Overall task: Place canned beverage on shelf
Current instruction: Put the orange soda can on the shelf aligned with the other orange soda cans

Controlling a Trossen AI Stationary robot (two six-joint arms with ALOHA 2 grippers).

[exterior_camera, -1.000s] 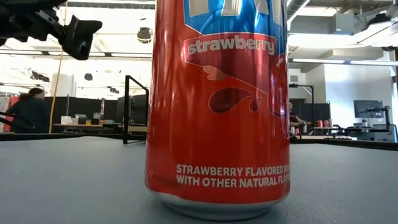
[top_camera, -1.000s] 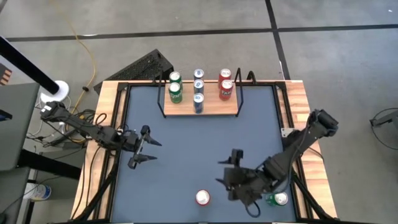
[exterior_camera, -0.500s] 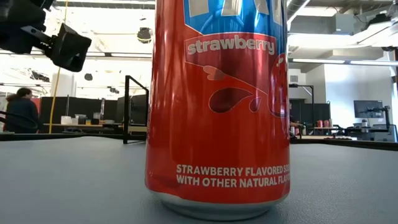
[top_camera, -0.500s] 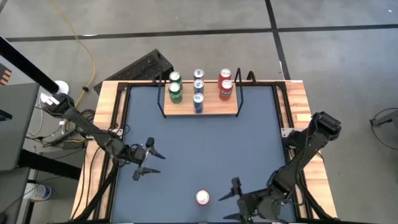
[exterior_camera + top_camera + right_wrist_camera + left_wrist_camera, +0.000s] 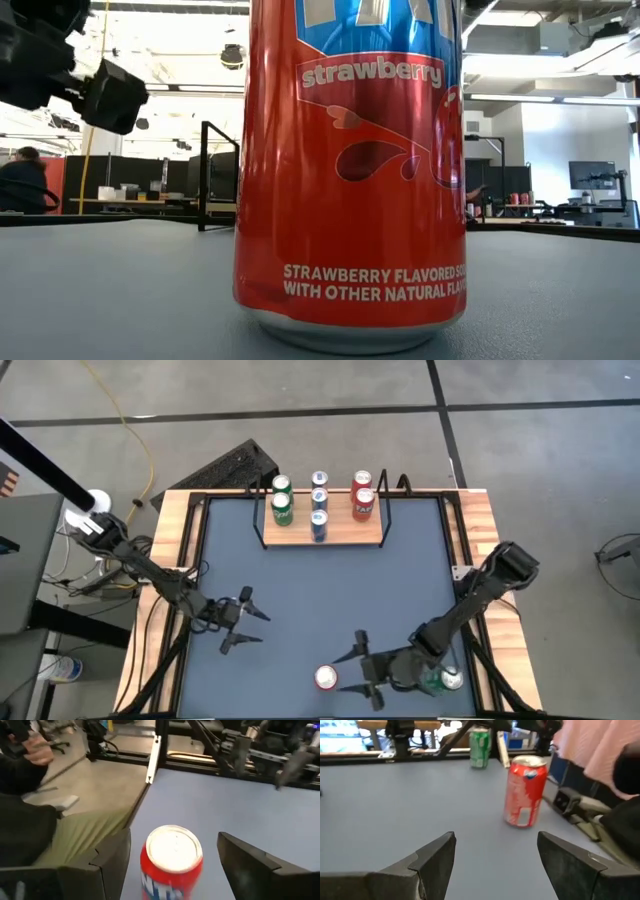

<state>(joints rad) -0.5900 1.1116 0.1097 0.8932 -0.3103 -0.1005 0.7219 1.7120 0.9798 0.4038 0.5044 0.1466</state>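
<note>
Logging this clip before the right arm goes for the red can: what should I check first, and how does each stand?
1. Right hand open: ok, fingers spread.
2. Right hand lined up with the red strawberry can: ok, the can sits between its fingers in the right wrist view, not yet gripped.
3. Can upright: ok.
4. Free spot on the shelf: ok, bare board in front of the red cans.
5. Left hand out of the way: ok, open, apart from the can.
6. Green can by the right arm: cannot tell if clear.
</note>
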